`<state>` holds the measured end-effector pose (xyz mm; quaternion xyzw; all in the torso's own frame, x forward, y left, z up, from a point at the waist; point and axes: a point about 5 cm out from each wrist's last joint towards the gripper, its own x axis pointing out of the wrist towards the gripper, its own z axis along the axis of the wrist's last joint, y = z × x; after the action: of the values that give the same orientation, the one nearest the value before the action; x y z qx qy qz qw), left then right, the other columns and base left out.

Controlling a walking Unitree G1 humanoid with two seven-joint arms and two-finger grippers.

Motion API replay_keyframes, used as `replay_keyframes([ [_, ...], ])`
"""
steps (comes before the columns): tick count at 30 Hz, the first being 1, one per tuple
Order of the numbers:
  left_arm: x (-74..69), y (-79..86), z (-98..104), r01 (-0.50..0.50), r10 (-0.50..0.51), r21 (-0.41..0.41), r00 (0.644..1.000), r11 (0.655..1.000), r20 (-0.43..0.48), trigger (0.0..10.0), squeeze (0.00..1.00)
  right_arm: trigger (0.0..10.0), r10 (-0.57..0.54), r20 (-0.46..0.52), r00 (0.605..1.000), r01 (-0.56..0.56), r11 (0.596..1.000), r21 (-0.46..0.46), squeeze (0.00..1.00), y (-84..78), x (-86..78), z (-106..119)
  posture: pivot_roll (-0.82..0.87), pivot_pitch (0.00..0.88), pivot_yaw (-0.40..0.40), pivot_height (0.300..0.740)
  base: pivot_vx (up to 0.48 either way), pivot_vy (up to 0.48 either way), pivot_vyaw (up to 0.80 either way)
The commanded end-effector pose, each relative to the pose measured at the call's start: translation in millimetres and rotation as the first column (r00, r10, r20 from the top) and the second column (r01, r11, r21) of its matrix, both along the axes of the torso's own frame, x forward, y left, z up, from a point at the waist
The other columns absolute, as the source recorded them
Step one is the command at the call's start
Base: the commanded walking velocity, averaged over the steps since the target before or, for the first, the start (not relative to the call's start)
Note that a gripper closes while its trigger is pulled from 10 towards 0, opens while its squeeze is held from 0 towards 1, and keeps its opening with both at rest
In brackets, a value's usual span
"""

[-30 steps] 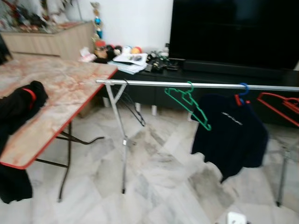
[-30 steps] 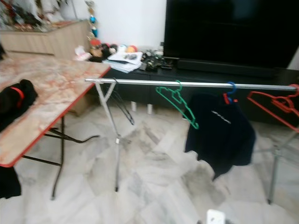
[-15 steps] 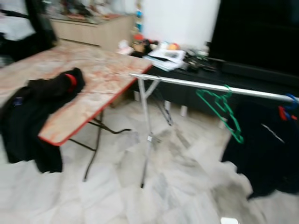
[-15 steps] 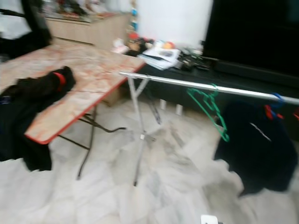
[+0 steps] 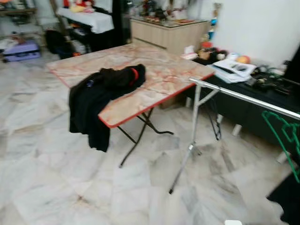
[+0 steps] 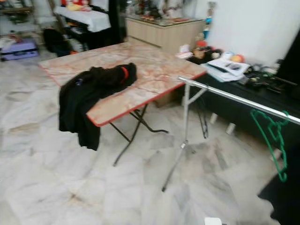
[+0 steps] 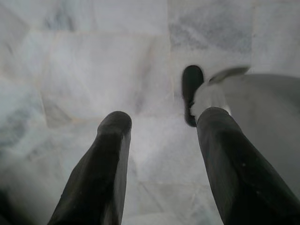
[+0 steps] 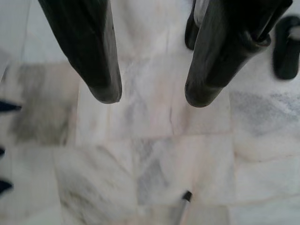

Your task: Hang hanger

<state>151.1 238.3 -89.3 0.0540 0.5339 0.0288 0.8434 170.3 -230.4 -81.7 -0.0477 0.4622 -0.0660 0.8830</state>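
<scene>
A black garment with a red band at its collar lies on the marble-topped folding table (image 5: 154, 70), draped over the table's front corner (image 6: 77, 105). To the right stands a silver clothes rail (image 5: 243, 97) with a green hanger (image 6: 272, 140) hooked on it. My left gripper (image 7: 161, 122) hangs open over the marble floor with nothing between its fingers. My right gripper (image 8: 152, 93) is also open and empty above the floor.
A dark low cabinet (image 5: 262, 89) with papers and small items runs behind the rail. A wooden sideboard (image 5: 166, 33) stands at the back, and shelves with bags (image 5: 18, 47) at the far left. Open marble floor (image 5: 56, 178) lies before the table.
The whole picture has swung left: the table and black garment now sit near the middle, and the rail with the green hanger has slid to the right edge. The dark hung shirt is mostly out of frame.
</scene>
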Motion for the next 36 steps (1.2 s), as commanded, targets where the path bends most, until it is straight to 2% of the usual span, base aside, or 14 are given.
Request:
replay_keyframes([
  [1,1.9,-0.3,0.5,-0.013,0.013,-0.001,1.0,1.0,-0.005,10.0,0.0,10.0,0.0,0.0,1.0,0.0,1.0,0.016,0.0,3.2,2.3,0.1,0.01,0.0,-0.075,0.74,0.0,0.0,0.0],
  [10,6.0,-9.1,-0.4,-0.056,0.056,-0.015,0.998,0.998,-0.003,10.0,0.0,10.0,-0.019,-0.02,1.0,0.019,1.0,-0.005,0.0,-8.4,-0.1,1.5,0.04,0.0,-0.139,0.74,0.0,0.0,0.0],
  [17,8.0,-7.1,1.0,-0.041,0.041,-0.008,0.999,0.999,0.003,10.0,0.0,10.0,-0.025,-0.012,1.0,0.025,0.999,-0.026,0.0,-32.2,-1.6,8.3,0.03,0.0,-0.112,0.74,0.0,0.0,0.0],
  [20,11.2,-3.0,3.4,0.013,-0.013,0.013,1.0,1.0,0.004,10.0,0.0,10.0,-0.057,-0.004,0.998,0.057,0.998,-0.022,0.0,-45.4,-8.0,10.5,0.0,0.0,-0.072,0.74,0.0,0.0,0.0],
  [29,11.4,5.1,5.6,0.035,-0.034,0.04,0.999,0.999,-0.017,10.0,0.0,10.0,-0.135,0.001,0.991,0.135,0.991,0.016,0.0,-51.6,-18.7,8.6,0.03,0.0,-0.042,0.74,0.0,0.0,0.0],
  [31,10.3,8.8,6.2,0.041,-0.04,0.048,0.999,0.998,-0.023,10.0,0.0,10.0,-0.135,0.005,0.991,0.135,0.99,0.032,0.0,-42.6,-15.6,6.4,0.02,0.0,-0.026,0.74,0.0,0.0,0.0],
  [36,8.1,12.5,6.4,0.05,-0.048,0.054,0.998,0.997,-0.03,10.0,0.0,10.0,-0.145,0.011,0.989,0.145,0.988,0.05,0.0,-35.9,-14.6,4.5,0.02,0.007,-0.012,0.74,0.0,0.0,0.0],
])
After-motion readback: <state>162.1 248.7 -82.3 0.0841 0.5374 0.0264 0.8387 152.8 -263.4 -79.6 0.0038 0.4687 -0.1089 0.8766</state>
